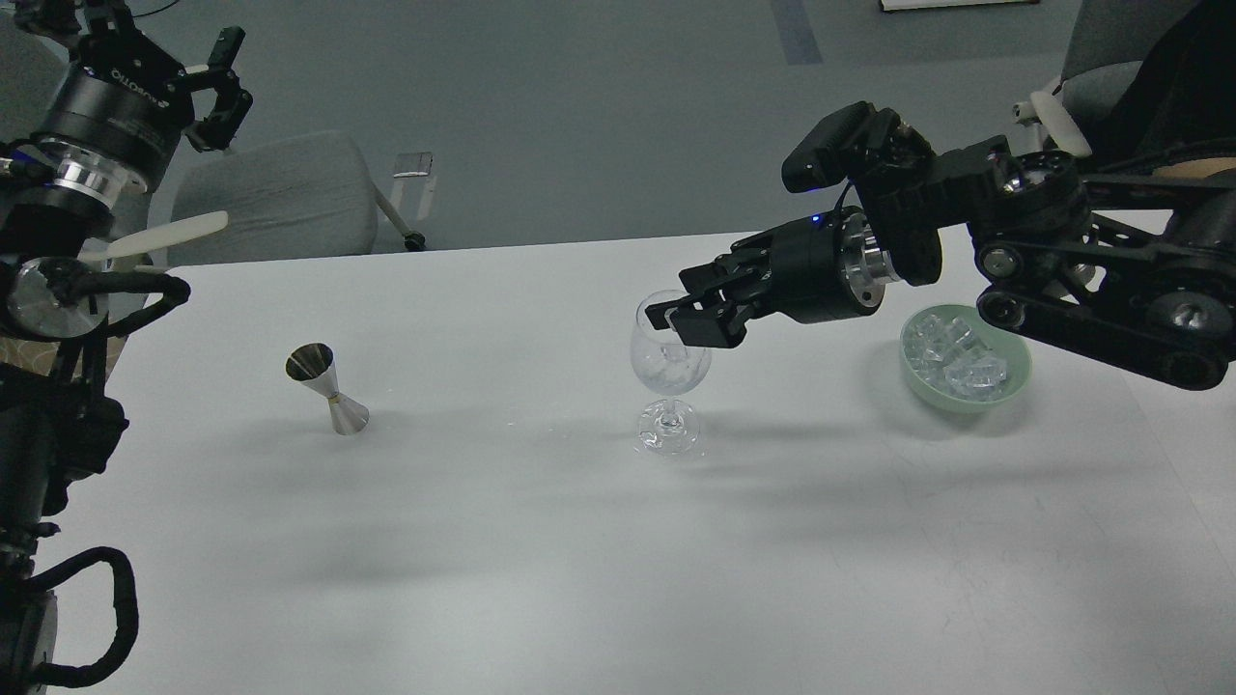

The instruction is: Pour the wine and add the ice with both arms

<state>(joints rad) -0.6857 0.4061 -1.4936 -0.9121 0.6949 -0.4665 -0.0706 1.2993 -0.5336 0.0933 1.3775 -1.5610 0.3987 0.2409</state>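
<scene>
A clear wine glass (667, 430) stands upright at mid-table. A small ice chunk (674, 365) lies inside its bowl. My right gripper (679, 301) hovers just over the glass rim from the right, its fingers apart and nothing between them. A pale green bowl (1016, 379) to the right holds several ice chunks (954, 353), partly hidden by my right arm. My left gripper (224, 89) is raised at the far left, off the table, open and empty.
A steel jigger (329, 388) stands on the left part of the white table (541, 560). Grey chairs (275, 193) stand beyond the far table edge.
</scene>
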